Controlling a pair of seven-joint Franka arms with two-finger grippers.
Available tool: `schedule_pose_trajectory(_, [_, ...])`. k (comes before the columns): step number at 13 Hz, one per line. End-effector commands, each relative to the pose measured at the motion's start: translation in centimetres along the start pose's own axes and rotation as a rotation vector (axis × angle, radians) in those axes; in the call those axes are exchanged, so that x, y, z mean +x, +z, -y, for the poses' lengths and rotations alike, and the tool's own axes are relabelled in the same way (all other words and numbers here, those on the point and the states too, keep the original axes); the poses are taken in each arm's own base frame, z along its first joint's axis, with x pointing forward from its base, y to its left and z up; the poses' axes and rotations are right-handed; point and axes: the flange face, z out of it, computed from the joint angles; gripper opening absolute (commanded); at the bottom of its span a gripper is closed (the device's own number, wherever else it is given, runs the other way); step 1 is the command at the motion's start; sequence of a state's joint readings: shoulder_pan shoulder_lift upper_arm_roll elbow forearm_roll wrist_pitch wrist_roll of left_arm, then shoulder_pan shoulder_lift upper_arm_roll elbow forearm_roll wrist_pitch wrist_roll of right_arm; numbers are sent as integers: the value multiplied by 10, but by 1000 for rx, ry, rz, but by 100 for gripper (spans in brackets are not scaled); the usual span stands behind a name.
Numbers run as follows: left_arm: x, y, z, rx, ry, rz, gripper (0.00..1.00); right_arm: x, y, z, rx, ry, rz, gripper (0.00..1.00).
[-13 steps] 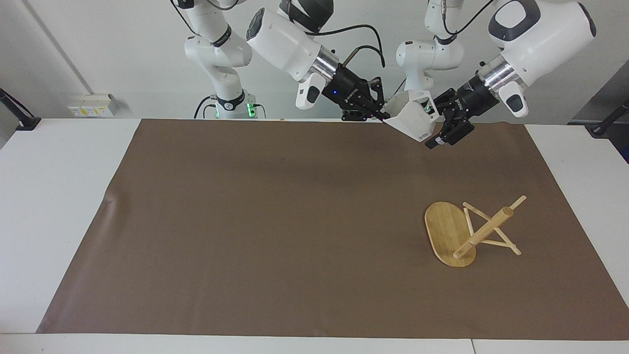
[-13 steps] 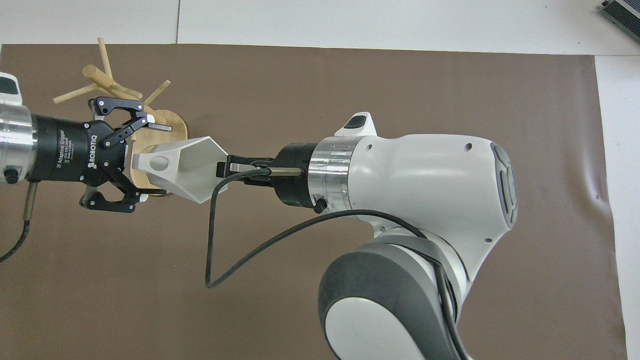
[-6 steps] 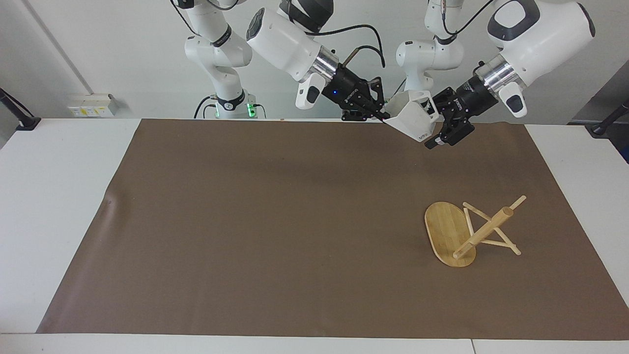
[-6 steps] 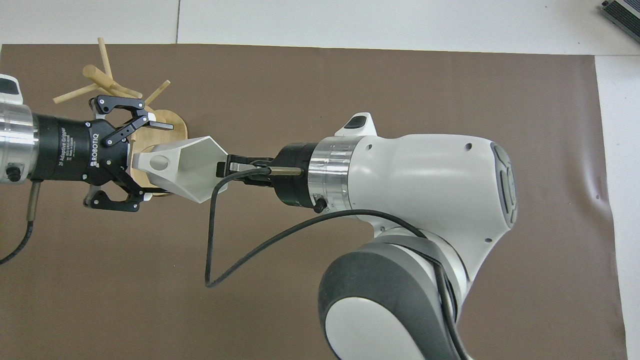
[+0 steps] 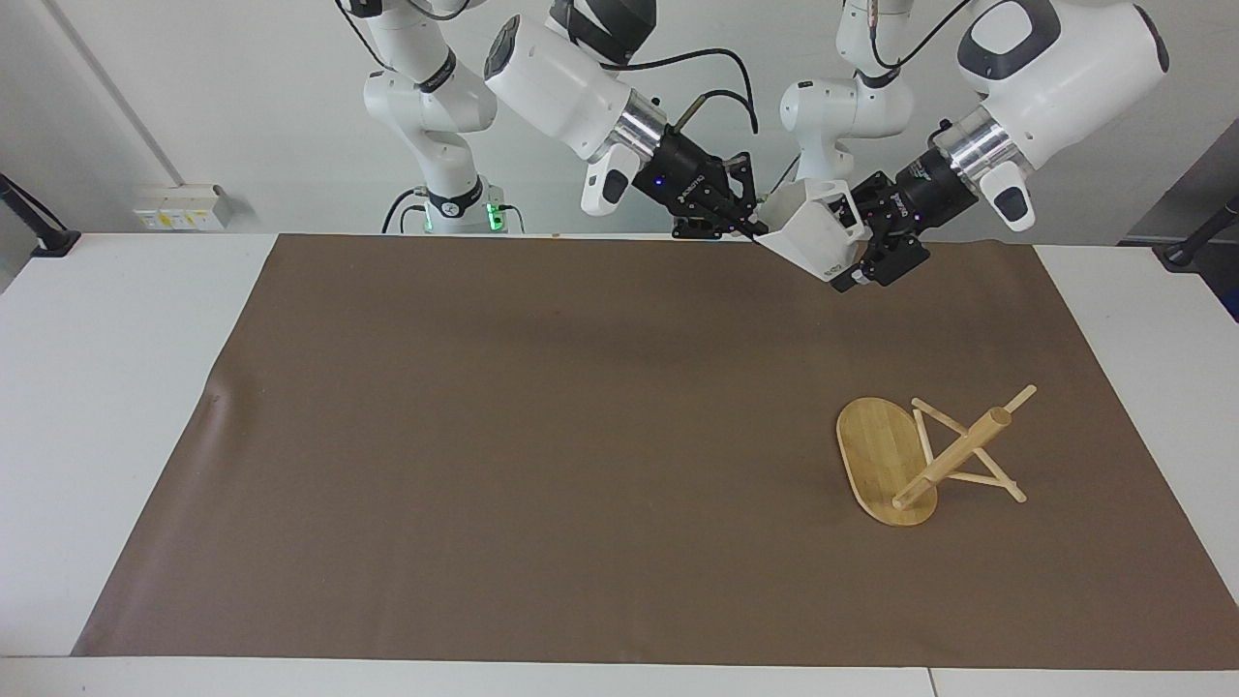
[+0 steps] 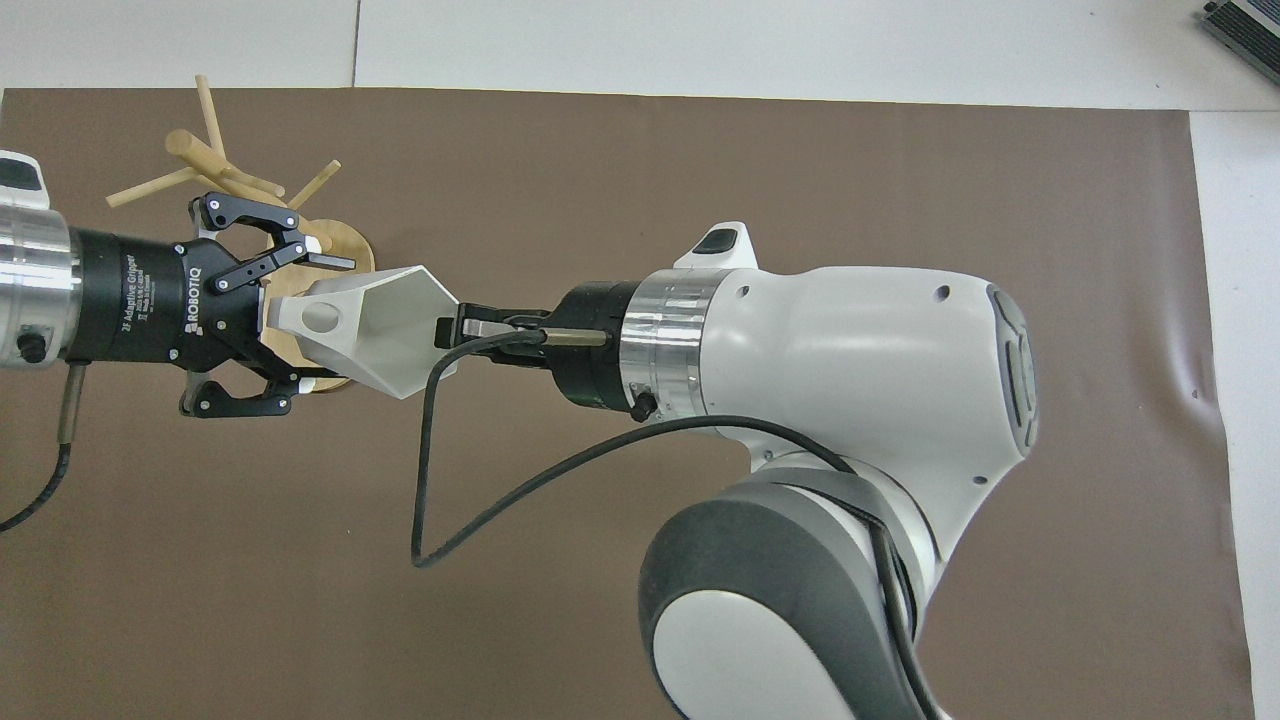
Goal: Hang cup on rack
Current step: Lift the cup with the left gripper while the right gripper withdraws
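Observation:
The white faceted cup (image 5: 811, 237) is held up in the air over the brown mat. My right gripper (image 5: 753, 230) is shut on its rim, as the overhead view (image 6: 450, 330) also shows. The cup (image 6: 375, 325) lies sideways, handle toward my left gripper (image 6: 330, 320). My left gripper (image 5: 854, 247) is open, one finger on each side of the handle end. The bamboo rack (image 5: 953, 455) lies tipped over on the mat, resting on its oval base's edge (image 5: 876, 455) and its pegs, toward the left arm's end.
A brown mat (image 5: 542, 436) covers most of the white table (image 5: 106, 387). In the overhead view the left gripper and the cup hide part of the rack's base (image 6: 350, 252); its post and pegs (image 6: 205, 155) show.
My left gripper's fingers still flank the handle, and they have narrowed slightly. The right gripper and cup shifted a little. The rack has not moved.

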State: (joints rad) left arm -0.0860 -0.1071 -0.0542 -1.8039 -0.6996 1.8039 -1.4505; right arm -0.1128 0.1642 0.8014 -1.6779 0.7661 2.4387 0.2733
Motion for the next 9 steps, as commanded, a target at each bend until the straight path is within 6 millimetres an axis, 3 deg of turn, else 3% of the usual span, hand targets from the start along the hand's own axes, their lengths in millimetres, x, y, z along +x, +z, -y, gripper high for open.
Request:
schedule_pose_trajectory(1, [-2,-1,6,-26,-42,17,30,-5,2,4,19,29,8,0])
schedule_pose_trajectory(3, [-2,-2,4,-39,-72,16,18,-5,2,4,20,30,7,0])
schedule_pose_trajectory(4, [-2,-2,4,-41,-74,15,5,-4,2,4,22,30,7,0])
schedule_pose_trajectory(5, [-2,-2,4,-41,-74,15,0,-4,2,3,21,32,9,0])
schedule_pose_trajectory(7, [-2,-2,4,-41,-77,16,0,-4,3,3,19,33,8,0])
schedule_pose_trajectory(9, [-2,-3,4,-41,-79,16,0,-4,3,3,12,23,8,22])
